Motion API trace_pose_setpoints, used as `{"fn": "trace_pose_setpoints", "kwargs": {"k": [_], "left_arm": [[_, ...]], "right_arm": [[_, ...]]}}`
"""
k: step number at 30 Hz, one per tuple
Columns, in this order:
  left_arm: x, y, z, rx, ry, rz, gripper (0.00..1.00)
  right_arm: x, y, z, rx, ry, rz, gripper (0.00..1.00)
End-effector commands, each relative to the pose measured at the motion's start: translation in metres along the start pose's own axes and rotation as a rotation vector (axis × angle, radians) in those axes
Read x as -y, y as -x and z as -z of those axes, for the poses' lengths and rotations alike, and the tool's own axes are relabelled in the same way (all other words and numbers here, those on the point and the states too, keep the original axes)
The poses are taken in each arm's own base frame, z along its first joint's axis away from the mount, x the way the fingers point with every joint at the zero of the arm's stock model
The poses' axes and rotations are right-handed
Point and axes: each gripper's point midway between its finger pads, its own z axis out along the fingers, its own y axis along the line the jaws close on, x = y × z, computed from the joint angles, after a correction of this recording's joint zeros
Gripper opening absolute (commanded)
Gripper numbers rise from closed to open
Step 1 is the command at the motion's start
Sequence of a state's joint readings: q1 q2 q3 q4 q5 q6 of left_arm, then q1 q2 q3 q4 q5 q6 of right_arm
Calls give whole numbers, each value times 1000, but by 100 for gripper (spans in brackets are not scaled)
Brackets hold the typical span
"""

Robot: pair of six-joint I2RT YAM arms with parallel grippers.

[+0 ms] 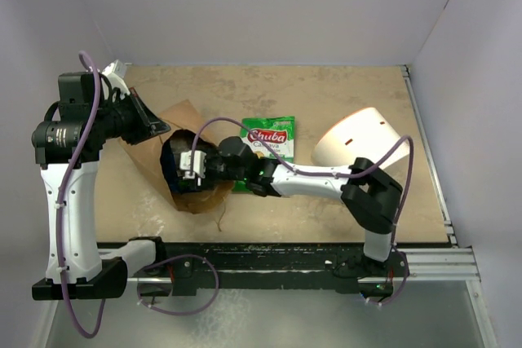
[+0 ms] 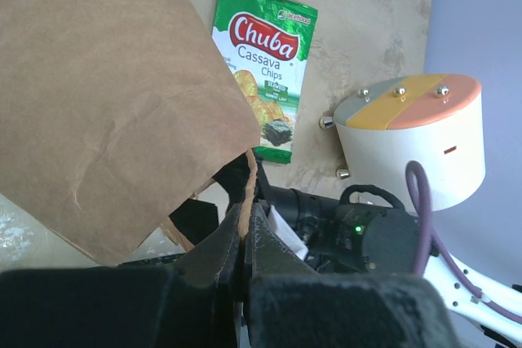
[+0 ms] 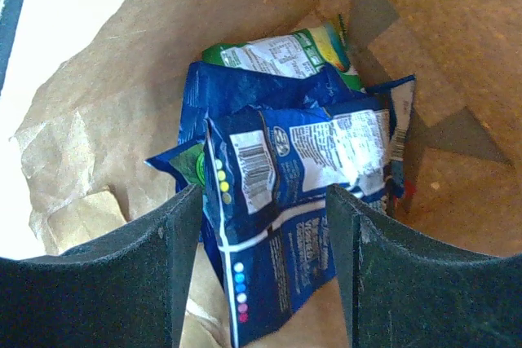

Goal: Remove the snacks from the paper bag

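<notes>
Our left gripper [image 2: 245, 232] is clamped on the rim of the bag [image 2: 106, 103], with a fold of brown paper pinched between its closed fingers. The bag is creased kraft paper resting on the table [image 1: 342, 95]. Its mouth opens toward our right gripper [image 1: 192, 164], which sits inside it.

In the right wrist view that gripper's jaws stand apart, with one finger [image 3: 139, 283] on each side of a blue packet [image 3: 285, 177]. The packet's left edge seems to touch the left finger, but we cannot tell whether it is squeezed. The blue packet is glossy and crumpled, back side up, with white print, a barcode and a row of coloured dots. Just beyond the fingertips, deeper in the bag, lies a green packet [image 3: 277, 50] with a white printed panel.

Outside the bag, just behind our right gripper's wrist, a green Chuba packet [image 1: 269, 146] lies flat on the table with its red label up. Further right, well apart from both grippers, is a white cylinder [image 1: 359, 140].
</notes>
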State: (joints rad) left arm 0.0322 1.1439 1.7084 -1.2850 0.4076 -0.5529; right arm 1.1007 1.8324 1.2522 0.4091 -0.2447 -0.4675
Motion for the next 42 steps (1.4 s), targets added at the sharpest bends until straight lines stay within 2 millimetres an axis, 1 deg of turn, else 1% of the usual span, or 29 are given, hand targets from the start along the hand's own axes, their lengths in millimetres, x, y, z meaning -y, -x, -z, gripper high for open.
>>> {"fn": "trace_pose_setpoints", "kwargs": {"k": [1,2,5,13,15,18,20,24,27,29,30,31,34,38,39,42], "left_arm": [[7,8,5,46,-31,-35,0],[8,9,5,47,-31,-36,0],[7,9,5,45,-29,-35,0],[6,8,4,33,-25,-42,0],[7,8,5,31,-28,-47,0],[8,6,4,26,-41,-55,0],[7,5,3,21,-42,-60,0],[8,6,1,15,-51,-71,0],[13,9,0,16,-70,-72,0],[18,12,0,14,-92,-66,0],[22,14,0,17,-105,-58,0],[25,16,0,18,-115,-37,0],[41,27,-1,21,-167,5,0],[56,38,3,17,-204,69,0],[61,40,5,17,-221,79,0],[70,45,11,33,-243,110,0]], "right_arm": [[3,36,-18,103,-8,0,65],[3,35,-21,99,-15,-2,66],[9,31,-29,78,-52,-12,67],[15,25,-43,74,-91,-22,67],[19,20,-48,58,-116,-39,67],[30,6,-54,1,-181,-53,66],[29,-2,-57,-21,-183,-51,66],[25,-9,-61,-28,-173,-42,66],[24,-6,-61,-9,-159,-13,67],[24,-9,-61,-18,-167,-19,67],[23,-11,-61,-30,-162,-27,63],[23,-9,-61,-34,-158,-29,57],[28,-1,-58,-23,-163,-39,27],[28,8,-54,-22,-148,-61,3],[29,12,-51,-20,-150,-68,0],[30,23,-41,-6,-147,-91,0]]}}
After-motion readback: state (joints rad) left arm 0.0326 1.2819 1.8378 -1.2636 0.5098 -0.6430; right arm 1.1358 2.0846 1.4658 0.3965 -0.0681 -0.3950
